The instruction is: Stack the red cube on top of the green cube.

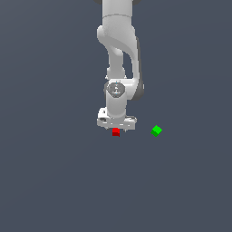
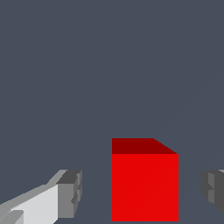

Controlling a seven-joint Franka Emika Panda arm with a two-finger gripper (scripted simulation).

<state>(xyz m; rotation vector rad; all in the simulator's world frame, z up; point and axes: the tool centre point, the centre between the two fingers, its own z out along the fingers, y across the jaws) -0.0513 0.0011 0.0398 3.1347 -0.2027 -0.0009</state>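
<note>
The red cube [image 1: 116, 132] rests on the flat grey floor directly under the white arm. My gripper [image 1: 116, 128] is lowered around it and stands open. In the wrist view the red cube [image 2: 144, 183] lies between the two fingers [image 2: 70, 194], with a gap on each side, so neither pad touches it. It sits a little closer to the finger at the picture's edge [image 2: 213, 189]. The green cube [image 1: 156, 131] lies apart, toward the exterior view's right of the red one, turned at an angle. It does not show in the wrist view.
Only the plain grey floor [image 1: 54, 181] surrounds the two cubes. The arm's white links [image 1: 118, 54] rise above the gripper.
</note>
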